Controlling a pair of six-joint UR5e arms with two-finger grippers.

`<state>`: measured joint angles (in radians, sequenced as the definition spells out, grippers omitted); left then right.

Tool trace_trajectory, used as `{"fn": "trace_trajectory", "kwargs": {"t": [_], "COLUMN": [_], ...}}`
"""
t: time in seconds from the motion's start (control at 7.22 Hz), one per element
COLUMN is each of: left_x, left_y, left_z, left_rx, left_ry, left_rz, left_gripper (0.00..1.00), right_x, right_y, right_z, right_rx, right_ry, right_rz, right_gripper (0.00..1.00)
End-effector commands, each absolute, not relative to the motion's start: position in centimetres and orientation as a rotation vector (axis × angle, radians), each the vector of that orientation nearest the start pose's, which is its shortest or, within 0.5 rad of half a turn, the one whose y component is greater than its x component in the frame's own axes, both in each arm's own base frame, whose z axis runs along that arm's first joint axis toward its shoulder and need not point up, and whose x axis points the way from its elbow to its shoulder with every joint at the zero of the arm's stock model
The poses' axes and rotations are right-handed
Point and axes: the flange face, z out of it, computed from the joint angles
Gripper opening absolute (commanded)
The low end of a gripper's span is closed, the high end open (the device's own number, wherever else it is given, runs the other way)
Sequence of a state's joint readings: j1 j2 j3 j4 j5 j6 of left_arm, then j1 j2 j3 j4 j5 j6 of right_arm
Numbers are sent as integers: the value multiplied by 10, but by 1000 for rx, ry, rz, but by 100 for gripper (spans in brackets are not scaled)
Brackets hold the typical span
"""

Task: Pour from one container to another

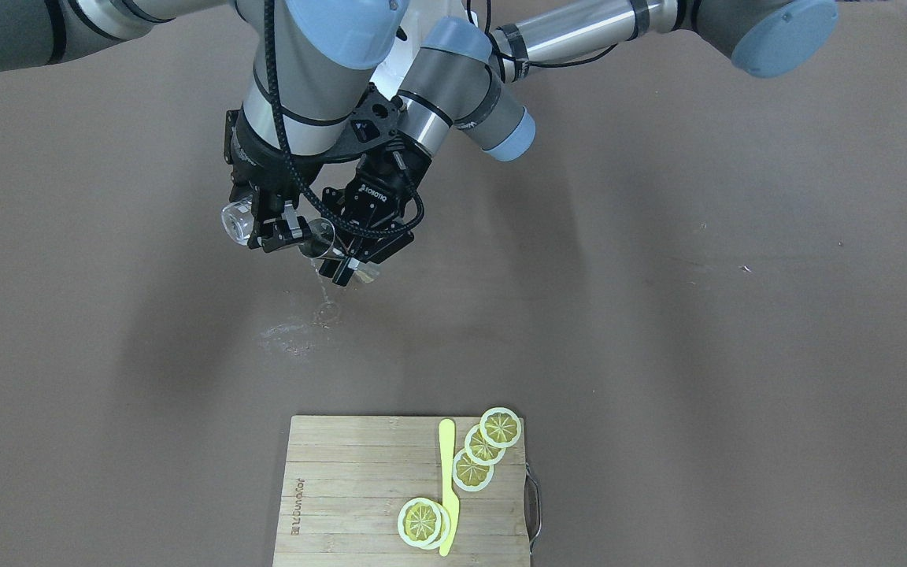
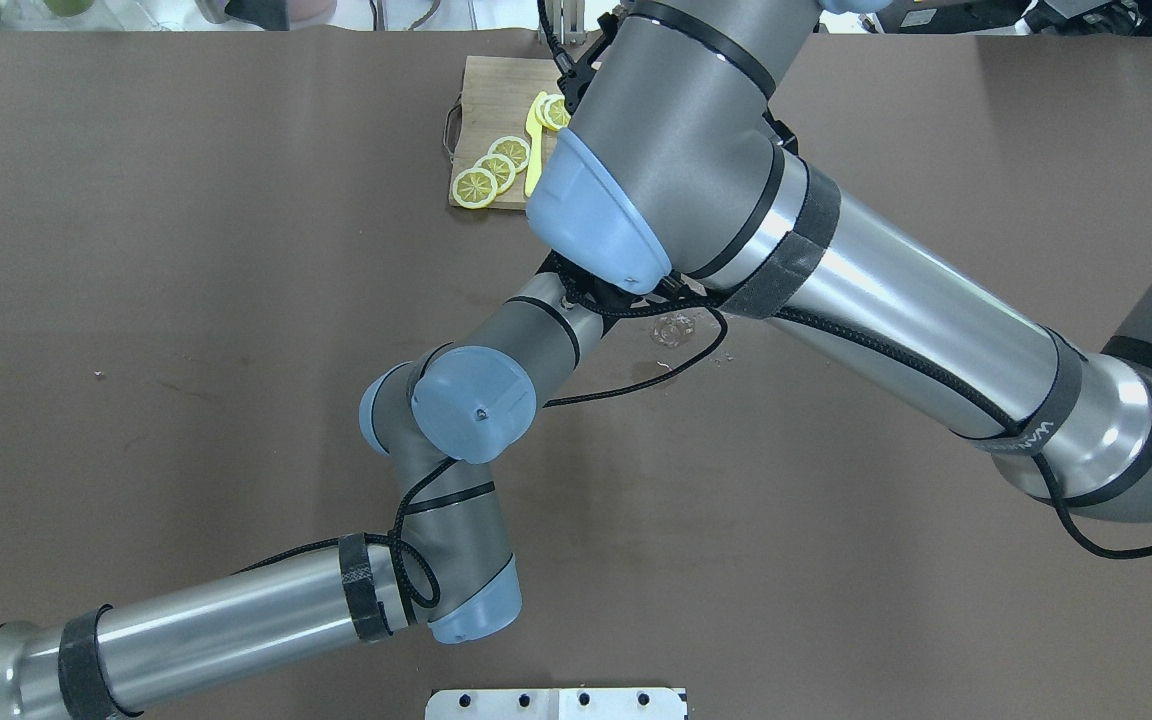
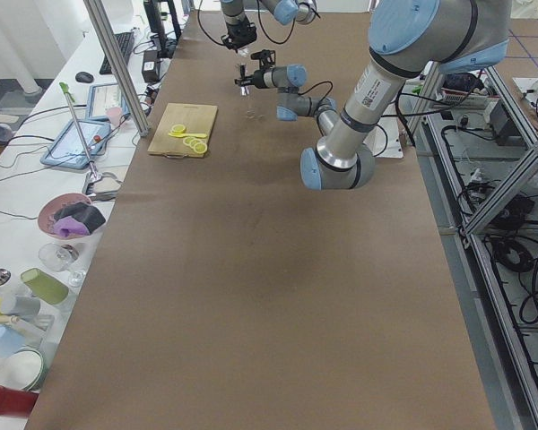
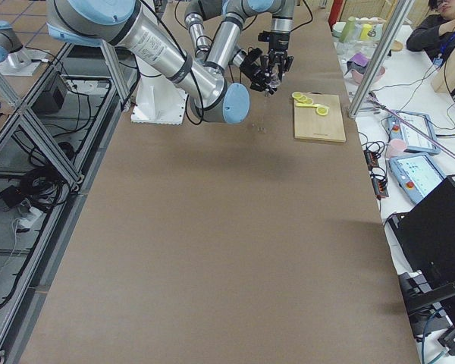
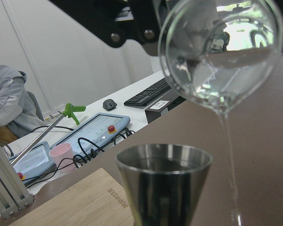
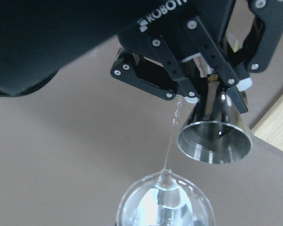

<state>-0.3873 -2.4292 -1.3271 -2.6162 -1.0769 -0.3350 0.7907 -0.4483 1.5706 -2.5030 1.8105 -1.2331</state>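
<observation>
My right gripper is shut on a clear round glass, tipped on its side above the table. In the left wrist view the glass holds some water, and a thin stream runs off its rim. My left gripper is shut on a steel jigger just below and beside the glass. The stream falls past the right side of the jigger, not into it. A puddle lies on the table beneath. In the right wrist view the jigger sits between the left fingers.
A wooden cutting board with lemon slices and a yellow knife lies near the table's operator-side edge. In the overhead view the right arm hides both grippers; only the puddle shows. Brown table surface stretches to both sides.
</observation>
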Motion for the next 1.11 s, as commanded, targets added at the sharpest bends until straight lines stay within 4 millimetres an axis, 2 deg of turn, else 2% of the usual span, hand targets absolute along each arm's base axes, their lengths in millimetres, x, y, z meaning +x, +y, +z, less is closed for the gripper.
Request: {"fn": "trace_trajectory", "kwargs": {"t": [0.0,0.28,0.97], "left_x": [598,597,597], "left_y": [-438,-438,-438], "left_z": [105,104,103], "left_rx": [1428,1430,1431], "left_ry": [846,848,849], "left_rz": [234,232,231], "left_gripper": [0,0,0], "right_x": [-400,-404,-412], "right_y": [-560,-565,-573], "right_z": [65,50,47], "right_rx": [261,261,225], "right_ry": [-234,-234,-222], "right_rz": [-2016,-2015,-2031], "right_gripper": [0,0,0]}}
